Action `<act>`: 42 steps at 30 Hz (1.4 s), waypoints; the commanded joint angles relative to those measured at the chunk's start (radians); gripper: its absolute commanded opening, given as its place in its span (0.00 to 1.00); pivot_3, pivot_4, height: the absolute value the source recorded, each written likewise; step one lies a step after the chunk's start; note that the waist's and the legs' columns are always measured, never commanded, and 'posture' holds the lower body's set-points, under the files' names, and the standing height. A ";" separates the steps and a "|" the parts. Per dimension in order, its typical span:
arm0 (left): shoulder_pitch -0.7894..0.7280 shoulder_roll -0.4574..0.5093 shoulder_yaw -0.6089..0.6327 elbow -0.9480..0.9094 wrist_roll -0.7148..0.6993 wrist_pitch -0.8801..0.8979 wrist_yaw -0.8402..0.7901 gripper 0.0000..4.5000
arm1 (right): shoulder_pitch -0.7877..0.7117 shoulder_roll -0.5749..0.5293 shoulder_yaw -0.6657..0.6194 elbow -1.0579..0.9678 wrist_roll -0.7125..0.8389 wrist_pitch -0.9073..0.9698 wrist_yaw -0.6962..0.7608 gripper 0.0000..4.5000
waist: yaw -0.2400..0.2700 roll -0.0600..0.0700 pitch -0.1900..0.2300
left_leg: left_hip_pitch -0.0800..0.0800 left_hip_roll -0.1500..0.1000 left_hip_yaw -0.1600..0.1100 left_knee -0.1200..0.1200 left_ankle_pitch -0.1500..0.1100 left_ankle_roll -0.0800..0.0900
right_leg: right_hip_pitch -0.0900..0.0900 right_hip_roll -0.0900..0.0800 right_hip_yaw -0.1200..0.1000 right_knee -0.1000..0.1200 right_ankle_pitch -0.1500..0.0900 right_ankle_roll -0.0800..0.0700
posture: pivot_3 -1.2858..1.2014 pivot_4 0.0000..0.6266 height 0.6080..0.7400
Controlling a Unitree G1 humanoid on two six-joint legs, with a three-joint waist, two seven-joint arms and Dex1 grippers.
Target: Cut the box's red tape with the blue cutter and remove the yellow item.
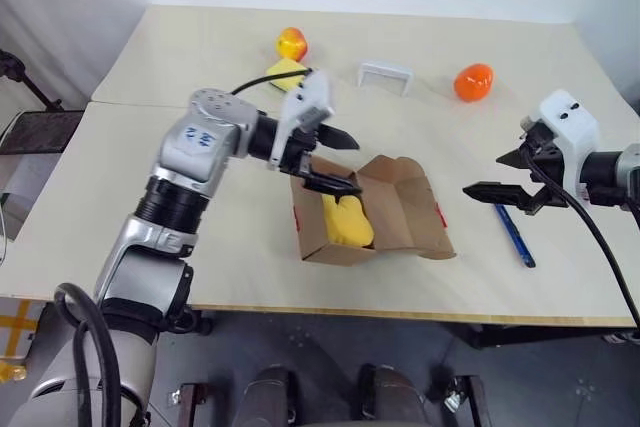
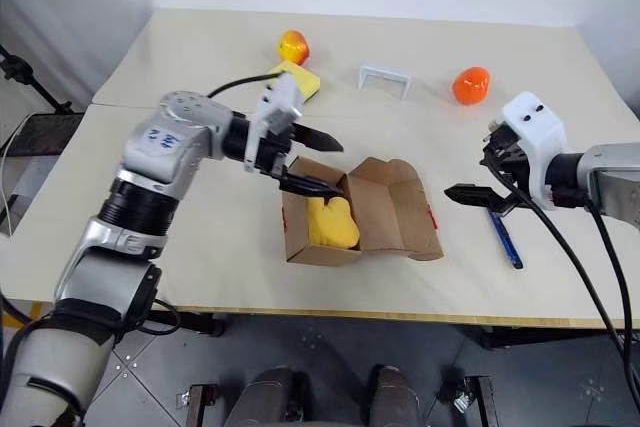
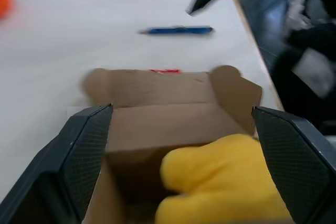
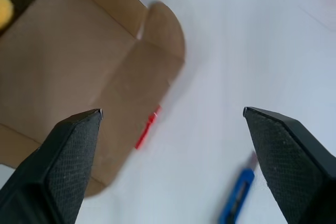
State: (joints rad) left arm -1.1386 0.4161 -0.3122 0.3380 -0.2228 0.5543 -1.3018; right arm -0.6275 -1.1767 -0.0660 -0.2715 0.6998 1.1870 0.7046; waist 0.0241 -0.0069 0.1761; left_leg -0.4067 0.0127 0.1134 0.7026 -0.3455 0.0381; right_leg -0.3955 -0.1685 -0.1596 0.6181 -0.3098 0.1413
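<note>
Pale surface (image 1: 200,247) underneath. Box (image 1: 395,222) near the front edge, lid flap thrown open to the right, red tape (image 1: 440,214) on that flap's edge. Left end effector (image 1: 340,162) spread wide just above the open box. Right end effector (image 1: 497,175) likewise spread, empty, over the blue cutter (image 1: 515,235). Yellow item (image 1: 347,221) inside the box.

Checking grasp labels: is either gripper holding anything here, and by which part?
Nothing is held. The left gripper hangs open over the yellow item in the box; the right gripper is open above the blue cutter.
</note>
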 commanded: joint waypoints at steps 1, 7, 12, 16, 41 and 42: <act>-0.034 0.023 -0.081 0.008 0.054 -0.062 -0.103 1.00 | 0.040 -0.018 -0.087 -0.069 -0.011 0.016 -0.019 1.00 | -0.001 0.000 0.000 | 0.000 0.000 0.001 0.000 0.000 0.000 | 0.000 0.000 0.000 0.000 0.000 0.000 | 0.52 0.24 1.00; -0.066 0.078 -0.132 0.095 0.133 -0.114 -0.181 1.00 | 0.139 0.000 -0.200 -0.137 0.006 0.069 -0.048 1.00 | 0.000 0.000 0.000 | 0.001 0.001 0.002 0.000 0.000 0.000 | -0.001 0.000 0.001 -0.001 0.000 0.000 | 0.52 0.24 1.00; -0.045 0.088 -0.147 0.093 0.171 -0.155 -0.212 1.00 | 0.154 0.014 -0.196 -0.143 -0.004 0.065 -0.059 1.00 | 0.006 0.000 0.000 | 0.000 0.000 0.001 0.002 0.000 0.000 | 0.000 0.000 0.001 0.000 0.000 0.000 | 0.52 0.24 1.00; -0.023 0.067 -0.143 0.078 0.181 -0.164 -0.200 1.00 | 0.141 0.020 -0.180 -0.138 -0.009 0.050 -0.058 1.00 | 0.004 0.000 0.000 | 0.000 0.001 0.001 0.002 0.000 0.000 | 0.000 0.000 0.001 0.000 0.000 0.000 | 0.52 0.24 1.00; 0.029 0.008 0.075 -0.077 0.064 -0.103 -0.021 0.00 | 0.192 0.014 -0.266 -0.028 -0.057 -0.249 0.191 1.00 | 0.002 0.000 0.000 | 0.000 0.001 -0.006 0.003 0.000 0.000 | 0.000 0.000 0.001 0.001 0.000 0.000 | 0.52 0.24 1.00; 0.024 -0.003 0.097 -0.074 0.054 -0.102 0.006 0.00 | 0.210 0.017 -0.278 -0.018 -0.064 -0.288 0.213 1.00 | 0.002 0.000 0.000 | 0.000 0.001 -0.007 0.004 0.000 0.000 | 0.000 0.000 0.001 0.001 0.000 0.000 | 0.52 0.24 1.00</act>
State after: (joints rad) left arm -1.0991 0.4265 -0.2620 0.2866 -0.1368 0.4502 -1.3413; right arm -0.4264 -1.1615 -0.2820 -0.2982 0.6451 0.9778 0.8787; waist 0.0263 -0.0068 0.1760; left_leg -0.4065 0.0133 0.1055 0.7069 -0.3455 0.0383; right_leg -0.3947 -0.1686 -0.1585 0.6194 -0.3098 0.1413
